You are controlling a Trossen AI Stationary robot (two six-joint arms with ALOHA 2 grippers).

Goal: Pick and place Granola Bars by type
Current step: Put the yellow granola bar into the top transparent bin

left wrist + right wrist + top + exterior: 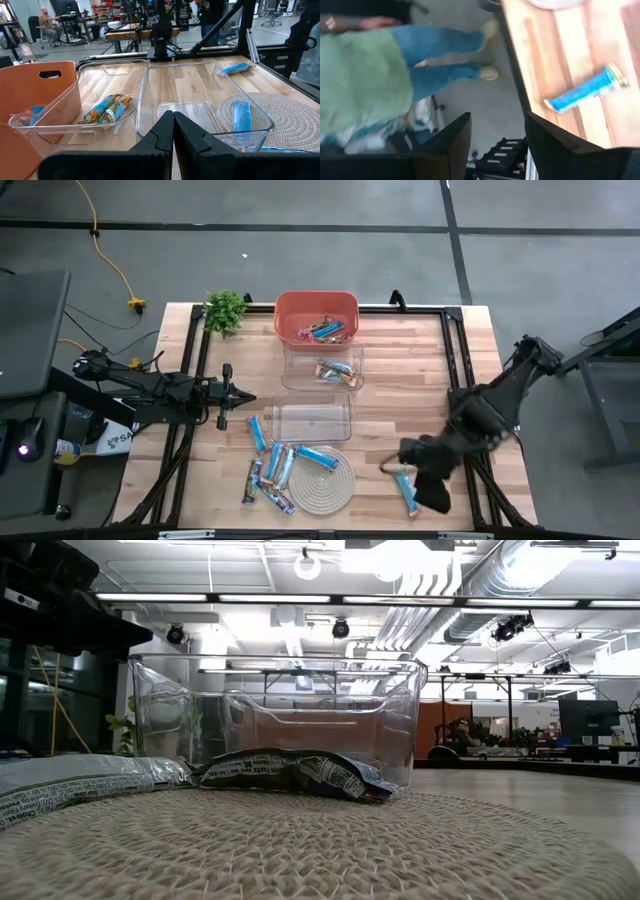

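Several light blue granola bars [280, 465] lie on and beside a round woven coaster [325, 480] near the table's front edge. One blue bar [407, 494] lies flat on the wood at the near right. My right gripper [432, 492] hangs open just right of it, tipped down toward the near edge; in its wrist view the gripper [497, 145] holds nothing and the bar [585, 90] lies off to one side. My left gripper [245, 398] waits shut at the table's left [173, 125]. An orange bin [316, 317] holds a few bars.
Two clear containers stand mid-table: the far one [323, 367] holds multicoloured bars [107, 109], the near one [312, 420] shows none. A green plant [226, 310] sits at the far left corner. A person [365, 85] stands beyond the near edge.
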